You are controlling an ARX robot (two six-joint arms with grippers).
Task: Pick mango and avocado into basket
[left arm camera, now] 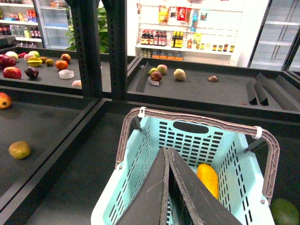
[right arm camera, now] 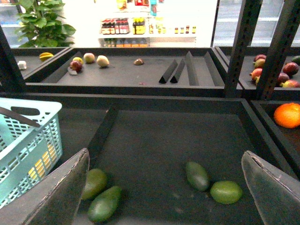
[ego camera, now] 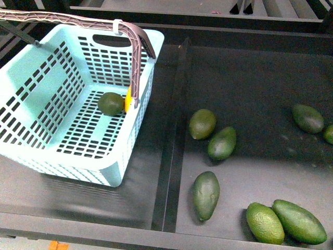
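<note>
I see the avocado (ego camera: 110, 103) lying on the slotted floor of the basket (ego camera: 31, 99), toward the far right corner, and the mango (ego camera: 128, 100) sits right beside it, mostly hidden behind the handle (ego camera: 136, 62) in the front view. The left wrist view shows the mango (left arm camera: 208, 180) more plainly, a yellow-orange fruit resting against the basket's (left arm camera: 187, 140) inner wall. I judge both fruits are already in, so the picking looks done; all that seems left is to pull my arms clear.

My left pincer (left arm camera: 167, 197) hangs above the basket with its 2 jaws pressed together and nothing between them. My right pincer (right arm camera: 164, 187) is spread wide, jaws well apart and empty, hovering over the dark tray (ego camera: 250, 78) to the right of the basket.

In that tray I count 7 other green fruits (ego camera: 222, 143): 2 near the divider, 1 lower down, 2 brighter pebbly ones (ego camera: 283, 221) at the near edge, and 2 at the far right. None of them needs moving, as I read the task. Shelves of other produce (left arm camera: 35, 61) stand well behind.
</note>
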